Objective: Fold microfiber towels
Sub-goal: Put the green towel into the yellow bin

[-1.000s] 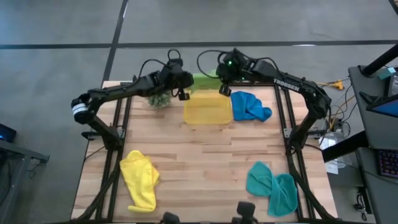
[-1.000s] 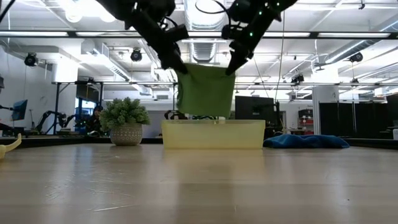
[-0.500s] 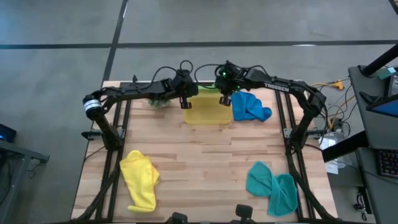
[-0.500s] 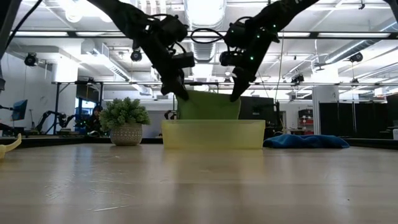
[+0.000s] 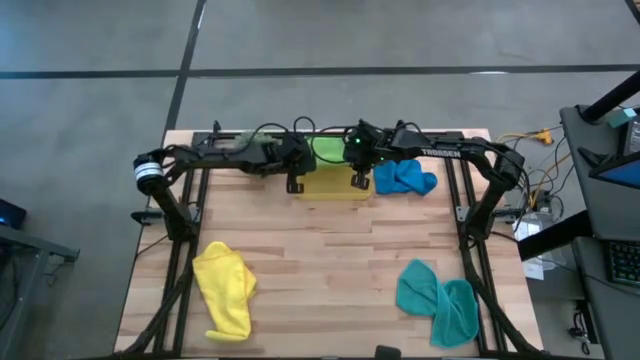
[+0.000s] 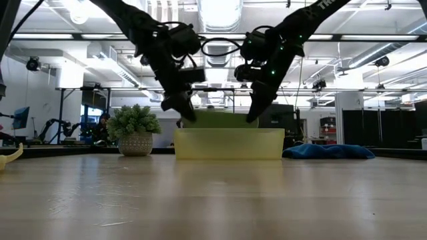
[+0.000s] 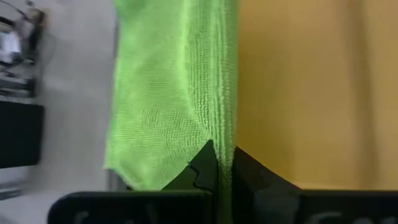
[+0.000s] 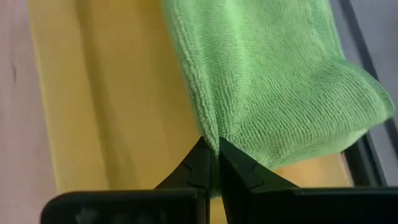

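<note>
My left pincer (image 6: pixel 187 119) and right pincer (image 6: pixel 251 119), pinched shut on the green towel (image 5: pixel 328 149), have lowered it into the yellow tray (image 6: pixel 229 144) at 12 o'clock; I judge it's nearly stored.

Both hands (image 6: pixel 187 115) (image 6: pixel 253 115) pinched closed, low

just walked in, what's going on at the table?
Both arms are handling the lime green towel. The left gripper and right gripper, jaws shut, each pinch a corner of it, holding it low over the yellow tray at the far side of the table. The blue towel lies beside the tray; the yellow towel and teal towel lie crumpled near the front edge.
</note>
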Robot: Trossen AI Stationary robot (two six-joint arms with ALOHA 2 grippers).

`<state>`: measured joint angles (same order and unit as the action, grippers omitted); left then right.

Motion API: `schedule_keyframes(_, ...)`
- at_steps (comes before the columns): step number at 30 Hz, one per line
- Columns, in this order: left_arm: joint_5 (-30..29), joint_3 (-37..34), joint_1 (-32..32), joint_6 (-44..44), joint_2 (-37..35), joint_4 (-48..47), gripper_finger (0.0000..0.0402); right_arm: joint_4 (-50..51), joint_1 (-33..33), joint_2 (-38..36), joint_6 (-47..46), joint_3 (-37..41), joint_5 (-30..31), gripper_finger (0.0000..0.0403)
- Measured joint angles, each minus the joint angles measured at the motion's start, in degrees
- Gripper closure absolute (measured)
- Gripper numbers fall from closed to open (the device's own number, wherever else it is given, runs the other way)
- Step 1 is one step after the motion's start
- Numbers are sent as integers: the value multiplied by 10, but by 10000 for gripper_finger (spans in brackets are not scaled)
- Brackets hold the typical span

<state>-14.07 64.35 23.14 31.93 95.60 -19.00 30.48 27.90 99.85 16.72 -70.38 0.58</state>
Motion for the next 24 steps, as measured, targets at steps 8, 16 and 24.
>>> schedule_keyframes(8, 3, -16, -25, -3, -1, -5, 401, 10, -5, 0, -18, 2, -35, 390)
schedule_keyframes(16, 36, -18, -30, -24, 2, -3, 401, 22, -14, 1, -30, 9, -41, 390)
schedule_keyframes(24, 48, -18, -33, -33, 12, -3, 401, 21, -17, 1, -47, 26, -70, 390)
